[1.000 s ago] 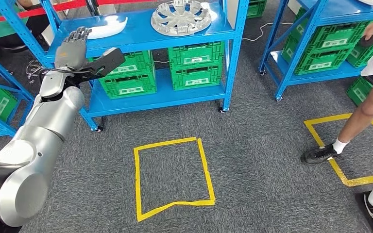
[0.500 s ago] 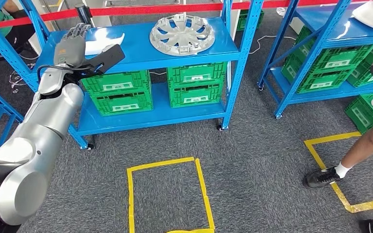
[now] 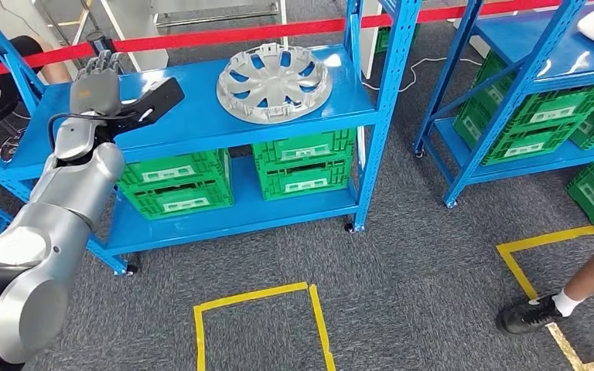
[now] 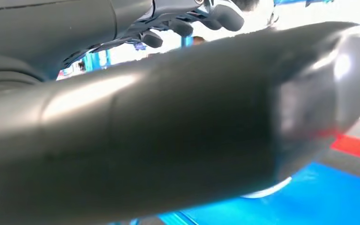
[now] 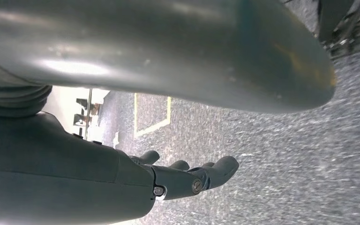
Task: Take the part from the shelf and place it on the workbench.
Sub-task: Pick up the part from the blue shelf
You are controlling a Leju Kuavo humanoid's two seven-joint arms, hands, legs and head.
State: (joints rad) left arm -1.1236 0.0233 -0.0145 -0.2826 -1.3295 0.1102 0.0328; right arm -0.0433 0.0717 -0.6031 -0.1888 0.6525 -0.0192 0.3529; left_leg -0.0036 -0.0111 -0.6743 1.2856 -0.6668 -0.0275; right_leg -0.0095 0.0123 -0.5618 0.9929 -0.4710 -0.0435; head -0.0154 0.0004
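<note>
A silver wheel cover (image 3: 274, 71) lies flat on the top board of the blue shelf (image 3: 201, 116). My left hand (image 3: 97, 86) is raised over the left part of that board, fingers straight and thumb spread toward the wheel cover, holding nothing. In the left wrist view the thick thumb (image 4: 168, 131) looms close, and the edge of a white part (image 4: 267, 190) shows on the blue board beyond it. My right hand (image 5: 178, 178) hangs over the grey carpet with its fingers loosely stretched and nothing in them.
Green crates (image 3: 174, 182) fill the shelf's lower level. A second blue shelf (image 3: 526, 46) with more crates stands to the right. A person's leg and shoe (image 3: 541, 313) are at the right edge. Yellow tape squares (image 3: 255, 325) mark the carpet; red barrier tape (image 3: 224, 35) runs behind.
The camera has moved: the shelf sits lower and nearer in view. My left hand stays raised and open. The white part on the board has gone from the head view behind my hand.
</note>
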